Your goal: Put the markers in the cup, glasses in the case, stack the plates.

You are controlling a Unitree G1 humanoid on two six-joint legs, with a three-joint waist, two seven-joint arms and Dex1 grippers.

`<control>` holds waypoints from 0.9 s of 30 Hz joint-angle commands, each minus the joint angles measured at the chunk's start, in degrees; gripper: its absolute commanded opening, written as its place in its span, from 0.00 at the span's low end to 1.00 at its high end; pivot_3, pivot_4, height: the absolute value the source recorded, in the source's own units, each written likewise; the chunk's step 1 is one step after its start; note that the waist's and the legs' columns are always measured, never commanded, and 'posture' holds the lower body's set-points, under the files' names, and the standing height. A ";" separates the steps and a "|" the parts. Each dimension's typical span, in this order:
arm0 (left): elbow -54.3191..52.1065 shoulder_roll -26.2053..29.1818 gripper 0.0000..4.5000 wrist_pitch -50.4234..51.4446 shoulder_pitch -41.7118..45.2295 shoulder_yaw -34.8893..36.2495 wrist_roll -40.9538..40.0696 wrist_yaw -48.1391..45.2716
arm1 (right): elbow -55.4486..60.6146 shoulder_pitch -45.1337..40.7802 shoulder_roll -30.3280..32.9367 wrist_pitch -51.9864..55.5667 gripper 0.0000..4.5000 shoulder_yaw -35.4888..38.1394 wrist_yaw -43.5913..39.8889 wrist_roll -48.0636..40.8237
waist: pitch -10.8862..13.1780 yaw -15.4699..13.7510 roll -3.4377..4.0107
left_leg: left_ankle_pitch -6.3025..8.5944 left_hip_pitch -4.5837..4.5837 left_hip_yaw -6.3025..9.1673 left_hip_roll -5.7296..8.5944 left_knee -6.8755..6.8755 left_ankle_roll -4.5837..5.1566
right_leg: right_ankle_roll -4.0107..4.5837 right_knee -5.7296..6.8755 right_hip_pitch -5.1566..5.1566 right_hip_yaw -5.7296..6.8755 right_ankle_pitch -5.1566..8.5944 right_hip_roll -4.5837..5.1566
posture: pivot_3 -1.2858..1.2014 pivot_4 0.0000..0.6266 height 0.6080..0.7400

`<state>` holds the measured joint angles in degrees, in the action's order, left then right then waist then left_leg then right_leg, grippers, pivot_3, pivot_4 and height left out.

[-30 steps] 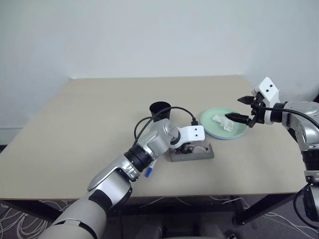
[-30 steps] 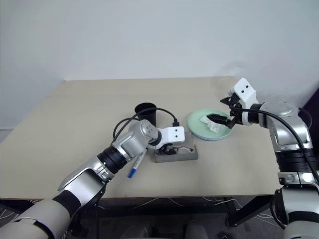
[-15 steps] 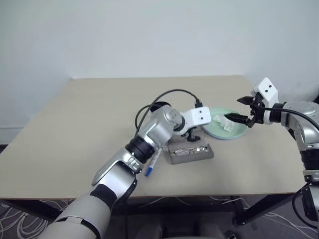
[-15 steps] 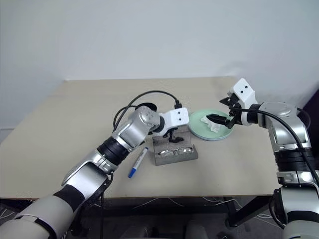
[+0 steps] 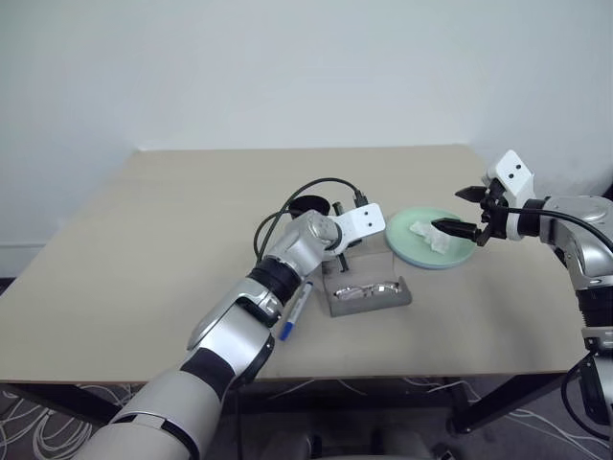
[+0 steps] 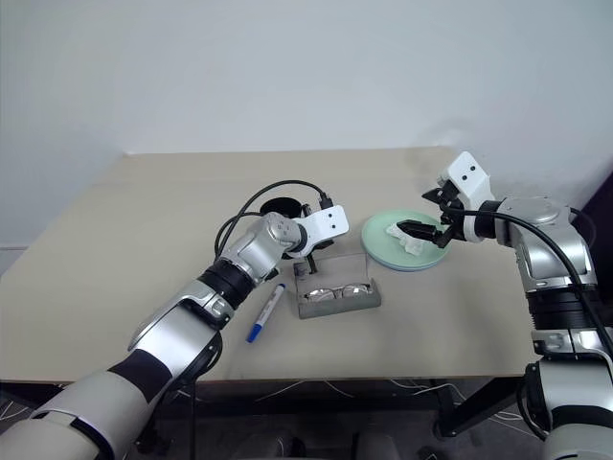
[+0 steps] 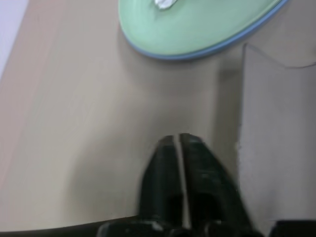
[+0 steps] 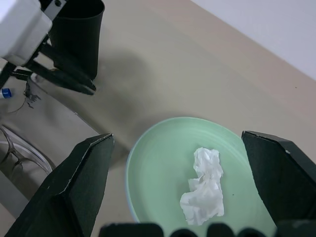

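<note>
Glasses (image 5: 368,288) in case (image 5: 372,302); tissue (image 5: 428,237) on plate (image 5: 458,256).

Cup (image 5: 308,204) half hidden behind the left arm; blue plate (image 7: 256,29) under green, only its rim visible.

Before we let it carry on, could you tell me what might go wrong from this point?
The glasses lie in the open case just below the shut left gripper; a low pass might knock them. A crumpled tissue sits on the green plate under the open right gripper, so a grab may catch it.
</note>
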<state>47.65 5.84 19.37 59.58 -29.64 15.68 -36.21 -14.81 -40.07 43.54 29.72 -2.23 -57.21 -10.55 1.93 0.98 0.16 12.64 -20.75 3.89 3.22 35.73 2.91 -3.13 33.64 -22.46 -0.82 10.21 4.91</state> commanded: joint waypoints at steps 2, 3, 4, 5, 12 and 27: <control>0.35 -0.41 0.01 -2.99 2.47 0.97 1.69 1.61 | 1.15 -1.92 -0.03 -0.80 1.00 0.72 0.17 -0.19 | 0.00 0.00 0.00 | 0.00 0.00 0.00 0.04 0.00 0.00 | 0.00 0.00 0.00 0.00 0.00 0.00 | 0.52 0.00 0.94; 0.49 -0.51 0.01 -3.10 2.35 0.91 1.74 1.22 | 1.21 -1.89 -0.01 -0.79 1.00 0.74 0.18 -0.20 | 0.00 0.00 0.00 | 0.00 0.00 0.00 0.06 0.00 0.00 | 0.00 0.00 0.00 0.00 0.00 0.00 | 0.52 0.00 0.94; 0.74 -0.57 0.01 -3.14 2.19 0.72 1.91 0.89 | 1.24 -1.88 -0.01 -0.78 1.00 0.75 0.19 -0.21 | 0.00 0.00 0.00 | 0.00 0.00 0.00 0.05 0.00 0.00 | 0.00 0.00 0.00 0.00 0.00 0.00 | 0.52 0.00 0.94; 0.88 -0.55 0.01 -3.37 1.92 0.32 2.30 0.52 | 1.29 -1.87 -0.01 -0.78 1.00 0.77 0.20 -0.21 | 0.00 0.00 0.00 | 0.00 0.00 0.00 0.06 0.00 0.00 | 0.00 0.01 0.00 0.00 0.00 0.00 | 0.52 0.00 0.94; -0.65 -0.23 0.01 -4.34 -0.88 -1.90 4.16 -3.27 | 1.33 -1.96 -0.12 -0.87 1.00 0.81 0.36 -0.21 | 0.00 0.06 0.00 | 0.00 0.01 -0.02 0.08 0.01 -0.01 | 0.00 0.01 0.01 0.00 0.00 -0.01 | 0.52 0.00 0.94; -11.06 2.19 0.01 0.06 -5.15 -1.58 4.31 -11.76 | 1.19 -1.43 0.47 -1.39 1.00 1.02 -0.01 -0.18 | -0.03 0.04 0.03 | 0.00 0.04 0.00 0.03 0.01 -0.01 | 0.00 0.03 0.04 0.01 0.00 -0.01 | 0.52 0.00 0.94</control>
<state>38.58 7.66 18.47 54.97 -31.03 20.04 -46.26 -14.80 -40.08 43.44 29.37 -2.24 -57.19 -10.56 1.90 1.03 0.19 12.65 -20.71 3.88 3.24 35.74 2.90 -3.13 33.67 -22.43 -0.81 10.21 4.89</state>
